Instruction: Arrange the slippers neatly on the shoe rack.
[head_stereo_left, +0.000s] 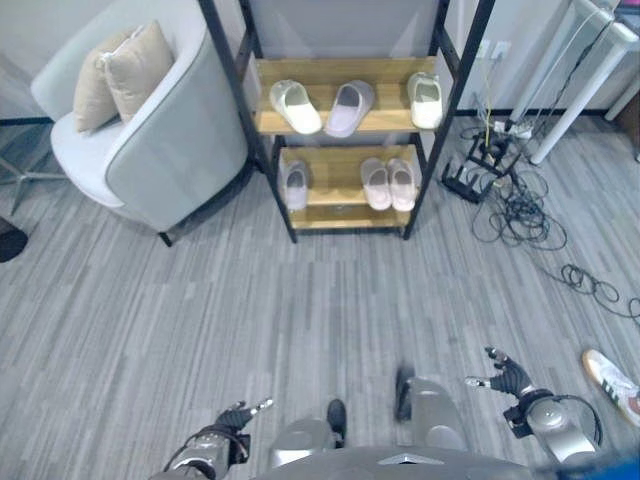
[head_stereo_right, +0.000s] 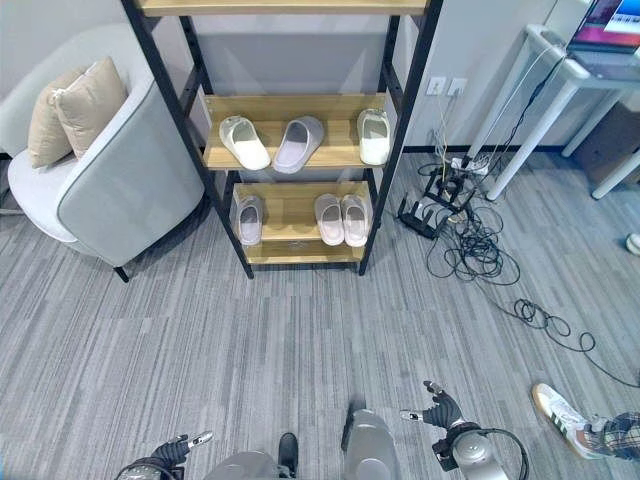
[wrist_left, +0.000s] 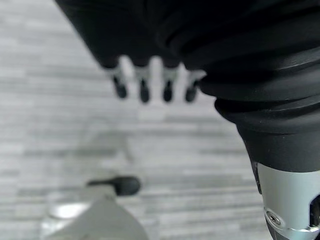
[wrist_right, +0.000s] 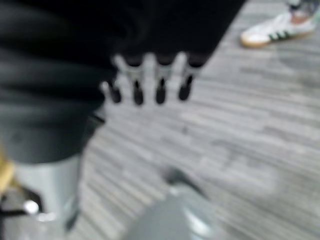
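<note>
- Left eye view: the shoe rack (head_stereo_left: 266, 155) stands well ahead of the robot. Three slippers (head_stereo_left: 349, 106) lie on its upper shelf, splayed; the lower shelf carries one apart at the left end and a tidy pair (head_stereo_left: 388, 183) toward the right. They look light, soft-soled and pliable; the heel rim or side wall seems the best hold.
- Right eye view: the right hand (head_stereo_right: 441, 409) hangs low, far from the rack.
- Left wrist view: the left hand (wrist_left: 150, 80) has its fingers straight and slightly spread, empty.
- Right wrist view: fingers likewise straight, holding nothing.
</note>
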